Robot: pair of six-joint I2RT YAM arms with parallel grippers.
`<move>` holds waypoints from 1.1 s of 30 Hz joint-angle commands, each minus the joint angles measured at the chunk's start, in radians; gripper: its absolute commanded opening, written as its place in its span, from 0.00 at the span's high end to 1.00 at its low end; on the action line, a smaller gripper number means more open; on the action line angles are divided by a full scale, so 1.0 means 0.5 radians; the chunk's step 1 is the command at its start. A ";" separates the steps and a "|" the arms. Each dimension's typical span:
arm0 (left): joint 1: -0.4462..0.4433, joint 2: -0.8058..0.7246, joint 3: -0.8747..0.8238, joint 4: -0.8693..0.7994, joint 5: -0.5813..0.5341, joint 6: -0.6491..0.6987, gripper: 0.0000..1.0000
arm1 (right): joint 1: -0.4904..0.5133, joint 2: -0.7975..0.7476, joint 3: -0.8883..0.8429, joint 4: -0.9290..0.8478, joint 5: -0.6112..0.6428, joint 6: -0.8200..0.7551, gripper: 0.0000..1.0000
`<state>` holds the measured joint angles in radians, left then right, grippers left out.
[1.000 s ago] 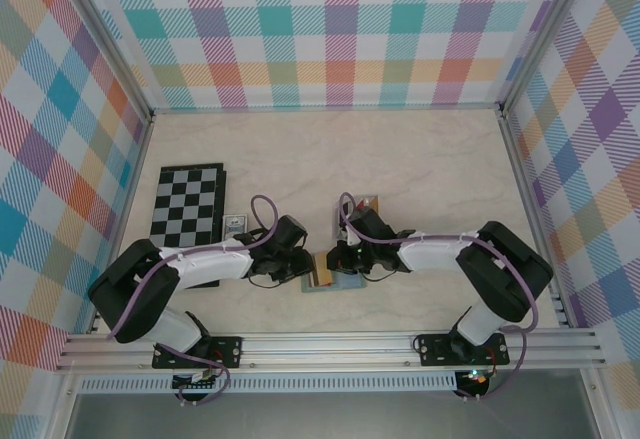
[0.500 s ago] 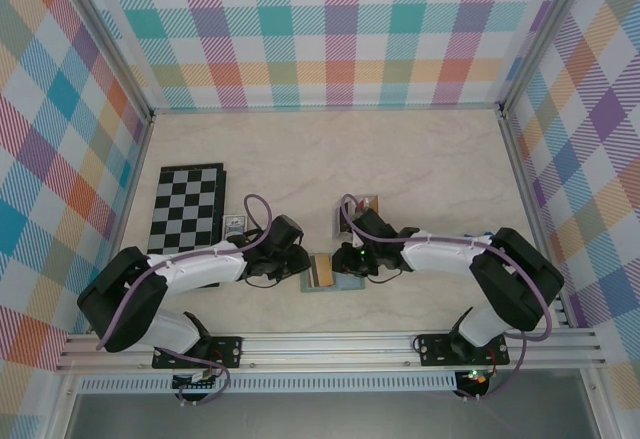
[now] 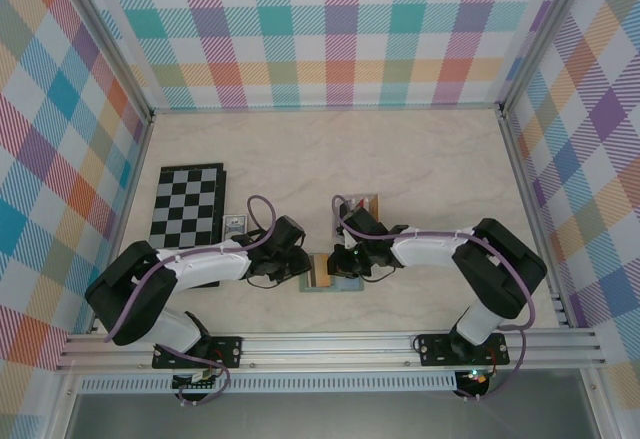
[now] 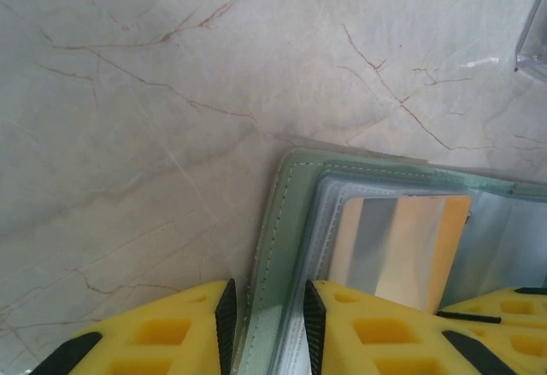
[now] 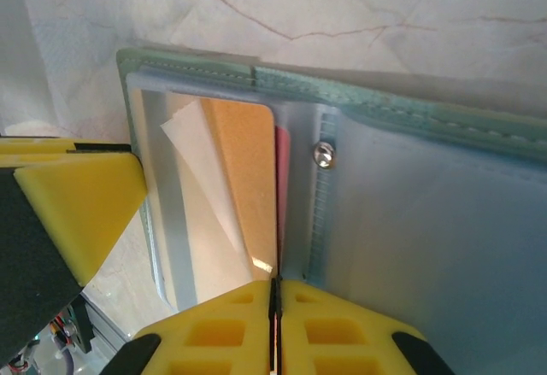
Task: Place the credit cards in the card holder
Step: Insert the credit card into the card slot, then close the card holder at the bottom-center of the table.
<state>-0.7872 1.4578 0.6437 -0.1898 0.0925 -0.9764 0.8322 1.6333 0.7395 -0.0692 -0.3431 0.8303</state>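
Note:
The sage-green card holder (image 3: 324,277) lies open on the table between both grippers. My left gripper (image 4: 265,308) is part open at its left edge, with the green flap (image 4: 278,247) between the black pads. An orange-tan credit card (image 4: 402,247) sits behind the clear pocket window. My right gripper (image 5: 275,288) is shut on a red credit card (image 5: 283,187) seen edge-on, standing in the slot beside the orange-tan credit card (image 5: 244,170) and left of the snap stud (image 5: 323,155). The left gripper's yellow finger (image 5: 73,208) shows at the left of the right wrist view.
A folded chessboard (image 3: 187,204) lies at the left, with a small grey object (image 3: 234,224) beside it. A clear tray (image 3: 362,204) holding a card sits just behind the right gripper; its corner (image 4: 534,25) shows in the left wrist view. Checked walls enclose the table.
The right arm swung its elbow out to the right and came back, and its gripper has edged left over the card holder. The left gripper stayed part open at the holder's edge.

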 commanded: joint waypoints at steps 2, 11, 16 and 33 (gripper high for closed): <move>0.016 0.021 -0.039 0.067 0.048 -0.005 0.71 | 0.029 0.027 0.098 0.063 -0.113 -0.047 0.90; 0.017 -0.059 -0.051 0.004 -0.039 -0.029 0.70 | 0.029 -0.165 0.154 -0.297 0.193 -0.125 0.83; 0.018 -0.168 0.013 -0.157 -0.181 0.043 0.66 | 0.029 -0.392 0.236 -0.612 0.536 -0.228 0.74; 0.086 -0.200 0.346 -0.456 -0.376 0.245 0.55 | -0.389 -0.763 0.542 -1.144 1.063 -0.655 0.55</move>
<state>-0.7666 1.3315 0.7712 -0.3920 -0.0727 -0.8845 0.6754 1.2411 0.9573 -0.5785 0.1791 0.5739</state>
